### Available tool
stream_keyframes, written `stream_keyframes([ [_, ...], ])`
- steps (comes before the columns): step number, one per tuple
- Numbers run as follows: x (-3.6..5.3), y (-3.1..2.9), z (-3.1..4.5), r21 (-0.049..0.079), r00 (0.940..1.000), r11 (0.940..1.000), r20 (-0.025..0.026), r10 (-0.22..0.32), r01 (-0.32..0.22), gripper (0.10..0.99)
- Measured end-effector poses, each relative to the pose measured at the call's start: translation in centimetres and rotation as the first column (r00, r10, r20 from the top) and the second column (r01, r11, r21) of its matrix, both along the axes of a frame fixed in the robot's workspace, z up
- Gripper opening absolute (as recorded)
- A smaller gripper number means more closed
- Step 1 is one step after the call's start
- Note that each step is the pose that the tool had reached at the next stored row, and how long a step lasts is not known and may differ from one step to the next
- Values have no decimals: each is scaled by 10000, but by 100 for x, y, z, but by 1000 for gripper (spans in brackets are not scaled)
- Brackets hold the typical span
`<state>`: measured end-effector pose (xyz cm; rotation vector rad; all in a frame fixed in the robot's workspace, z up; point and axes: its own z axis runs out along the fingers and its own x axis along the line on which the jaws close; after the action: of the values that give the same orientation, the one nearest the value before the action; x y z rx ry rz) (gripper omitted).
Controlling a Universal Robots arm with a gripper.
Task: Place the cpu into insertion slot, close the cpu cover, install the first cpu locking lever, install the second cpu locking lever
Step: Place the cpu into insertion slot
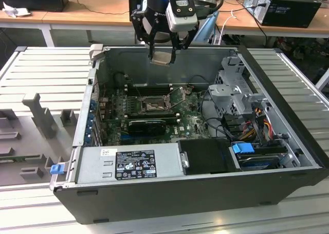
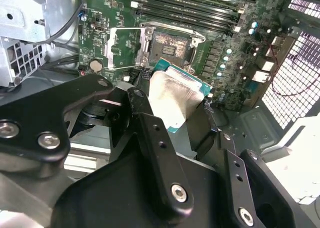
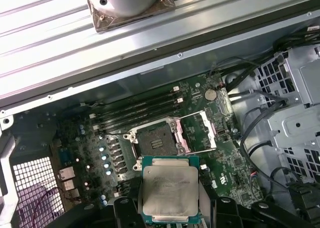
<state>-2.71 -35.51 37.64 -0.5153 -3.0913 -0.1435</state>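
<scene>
Gripper [image 1: 163,51] clamped on the cpu [image 3: 170,190] by its edges, high above the insertion slot [image 3: 156,139]; cpu cover [image 3: 181,136] hinged open beside the slot. Good seating likely needs the cpu level, corners squared to the slot, lowered without force.

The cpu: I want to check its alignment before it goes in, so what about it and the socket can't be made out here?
- The cpu underside: turned away from both wrist views, too small in the exterior view.
- Its gripped sides: covered by the gripper in both wrist views.
- The insertion slot pins: too small in every view; the cpu overlaps its near rim in the second wrist view.
</scene>
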Motion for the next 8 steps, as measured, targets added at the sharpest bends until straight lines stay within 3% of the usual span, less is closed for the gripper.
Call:
stream_keyframes([
  [8, 0, 0, -1, -7, 9975, 9975, -1, -711, 711, 537],
])
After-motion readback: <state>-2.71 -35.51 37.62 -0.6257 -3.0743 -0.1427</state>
